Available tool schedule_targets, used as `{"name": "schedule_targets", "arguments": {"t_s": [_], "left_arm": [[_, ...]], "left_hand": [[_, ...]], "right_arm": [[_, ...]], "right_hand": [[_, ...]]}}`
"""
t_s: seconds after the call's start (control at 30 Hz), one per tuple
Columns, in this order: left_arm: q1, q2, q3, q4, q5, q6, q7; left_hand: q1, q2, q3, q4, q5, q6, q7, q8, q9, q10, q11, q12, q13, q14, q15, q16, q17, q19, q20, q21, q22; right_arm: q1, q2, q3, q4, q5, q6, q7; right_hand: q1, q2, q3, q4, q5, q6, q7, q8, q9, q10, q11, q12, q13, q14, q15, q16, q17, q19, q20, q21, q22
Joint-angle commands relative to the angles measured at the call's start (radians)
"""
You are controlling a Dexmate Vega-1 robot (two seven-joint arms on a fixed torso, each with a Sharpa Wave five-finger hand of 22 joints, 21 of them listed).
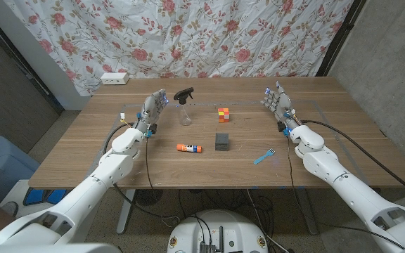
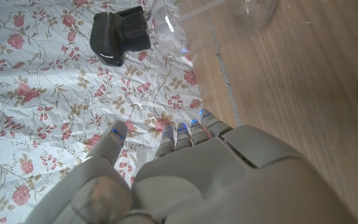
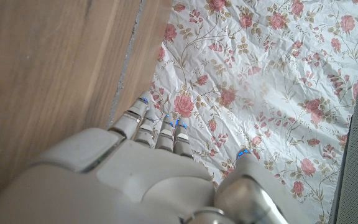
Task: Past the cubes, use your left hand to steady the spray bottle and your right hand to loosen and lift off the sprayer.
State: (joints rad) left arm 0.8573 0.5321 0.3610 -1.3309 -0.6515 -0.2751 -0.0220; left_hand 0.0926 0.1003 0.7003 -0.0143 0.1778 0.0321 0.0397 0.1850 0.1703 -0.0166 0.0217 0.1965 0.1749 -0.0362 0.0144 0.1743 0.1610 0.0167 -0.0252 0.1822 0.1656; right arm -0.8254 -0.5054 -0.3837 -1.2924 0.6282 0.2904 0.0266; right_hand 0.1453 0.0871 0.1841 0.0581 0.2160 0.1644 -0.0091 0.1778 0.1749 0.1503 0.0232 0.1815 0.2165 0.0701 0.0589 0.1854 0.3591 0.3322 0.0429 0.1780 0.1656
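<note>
A clear spray bottle (image 1: 185, 114) with a black sprayer (image 1: 183, 94) stands upright on the wooden table (image 1: 188, 165), left of the cubes. My left hand (image 1: 155, 105) is raised just to the bottle's left, fingers apart, a small gap from it, holding nothing. In the left wrist view the black sprayer (image 2: 120, 34) and the clear bottle (image 2: 229, 15) show ahead of my left hand (image 2: 191, 174). My right hand (image 1: 278, 100) stands at the table's far right, fingers apart and empty, well away from the bottle. The right wrist view shows my right hand (image 3: 148, 174) against the table and the curtain.
A multicoloured cube (image 1: 223, 114) and a dark grey cube (image 1: 222, 141) sit at mid-table. An orange-and-white glue stick (image 1: 188, 147) lies in front of the bottle. A blue fork (image 1: 264, 155) lies at the front right. A white power strip (image 1: 114, 79) sits at the back left. A floral curtain (image 1: 188, 35) hangs behind.
</note>
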Motion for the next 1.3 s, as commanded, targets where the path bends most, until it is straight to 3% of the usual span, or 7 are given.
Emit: {"name": "schedule_targets", "arguments": {"t_s": [0.03,0.13,0.37,0.7,0.83,1.03,1.3], "left_arm": [[0.028,0.046,-0.007,-0.065,-0.003,0.042,0.002],[0.035,0.075,0.0,-0.096,0.004,0.071,-0.008],[0.063,0.124,0.003,-0.173,0.045,0.101,0.023],[0.1,0.152,-0.014,-0.187,0.052,0.057,0.003],[0.108,0.169,-0.021,-0.184,0.048,0.045,-0.021],[0.108,0.186,-0.025,-0.168,0.055,0.017,-0.054],[0.095,0.182,-0.027,-0.129,0.043,-0.022,-0.106]], "left_hand": [[0.007,0.041,0.006,-0.011,0.005,-0.002,-0.001,0.002,0.004,-0.005,0.004,0.003,0.003,-0.009,-0.004,0.004,0.004,0.008,-0.002,0.007,0.003],[0.007,0.037,0.004,-0.016,0.004,-0.002,-0.004,0.001,0.004,-0.004,0.005,0.003,0.004,-0.009,-0.006,0.004,0.004,0.006,-0.003,0.006,0.002],[0.008,0.024,-0.001,-0.031,0.001,-0.001,-0.013,0.001,0.004,-0.003,0.0,0.002,0.004,-0.009,-0.008,0.003,0.005,0.006,-0.001,0.006,0.002],[0.01,0.013,-0.006,-0.049,-0.001,0.008,-0.017,0.002,0.004,0.002,-0.009,0.003,0.004,-0.007,-0.015,0.003,0.005,0.01,-0.002,0.007,0.002],[0.018,0.004,-0.005,-0.068,-0.002,0.013,-0.023,0.004,0.004,0.008,-0.016,0.005,0.004,-0.003,-0.02,0.004,0.005,0.012,-0.003,0.006,0.002],[0.049,-0.02,0.0,-0.127,-0.001,0.023,-0.04,0.011,0.004,0.014,-0.033,0.004,0.005,-0.001,-0.032,0.004,0.006,0.014,-0.007,0.004,0.001],[0.088,-0.038,0.008,-0.17,0.003,0.053,-0.047,0.022,0.005,0.044,-0.055,0.012,0.006,0.019,-0.045,0.009,0.007,0.025,-0.009,0.005,0.0]], "right_arm": [[-0.002,-0.002,-0.016,-0.02,-0.055,0.006,-0.051],[-0.015,-0.025,-0.025,-0.06,-0.088,-0.022,-0.081],[-0.032,-0.01,-0.019,-0.065,-0.089,0.0,-0.104],[-0.052,-0.019,-0.014,-0.086,-0.099,0.018,-0.112],[-0.064,-0.013,-0.006,-0.093,-0.093,0.035,-0.117],[-0.078,-0.022,-0.006,-0.118,-0.11,0.027,-0.139],[-0.089,-0.022,-0.005,-0.133,-0.117,0.033,-0.149]], "right_hand": [[0.008,0.0,0.008,-0.003,0.005,0.009,-0.002,0.008,0.005,0.008,0.0,0.007,0.001,0.006,-0.002,0.006,0.0,0.006,0.0,0.004,0.003],[0.009,0.001,0.01,-0.005,0.006,0.01,-0.003,0.008,0.005,0.007,0.0,0.007,0.0,0.006,-0.002,0.006,-0.002,0.004,0.0,0.004,0.003],[0.016,0.005,0.016,-0.013,0.01,0.008,-0.006,0.009,0.005,-0.001,0.003,0.006,-0.006,-0.011,0.002,0.001,-0.014,-0.021,0.003,-0.001,0.002],[0.02,0.005,0.02,-0.019,0.011,0.007,-0.006,0.009,0.004,-0.008,-0.003,0.006,-0.01,-0.022,-0.002,0.0,-0.022,-0.029,-0.003,0.0,0.002],[0.02,0.005,0.021,-0.021,0.011,0.007,-0.006,0.009,0.004,-0.009,-0.005,0.005,-0.012,-0.025,-0.004,0.0,-0.024,-0.032,-0.004,-0.001,0.002],[0.022,0.005,0.022,-0.023,0.011,0.007,-0.005,0.009,0.004,-0.009,-0.008,0.006,-0.014,-0.024,-0.004,0.002,-0.028,-0.034,-0.005,0.0,0.002],[0.024,0.006,0.025,-0.026,0.012,0.007,-0.005,0.009,0.004,-0.008,-0.006,0.007,-0.016,-0.027,-0.004,0.002,-0.033,-0.035,-0.006,0.002,0.001]]}}
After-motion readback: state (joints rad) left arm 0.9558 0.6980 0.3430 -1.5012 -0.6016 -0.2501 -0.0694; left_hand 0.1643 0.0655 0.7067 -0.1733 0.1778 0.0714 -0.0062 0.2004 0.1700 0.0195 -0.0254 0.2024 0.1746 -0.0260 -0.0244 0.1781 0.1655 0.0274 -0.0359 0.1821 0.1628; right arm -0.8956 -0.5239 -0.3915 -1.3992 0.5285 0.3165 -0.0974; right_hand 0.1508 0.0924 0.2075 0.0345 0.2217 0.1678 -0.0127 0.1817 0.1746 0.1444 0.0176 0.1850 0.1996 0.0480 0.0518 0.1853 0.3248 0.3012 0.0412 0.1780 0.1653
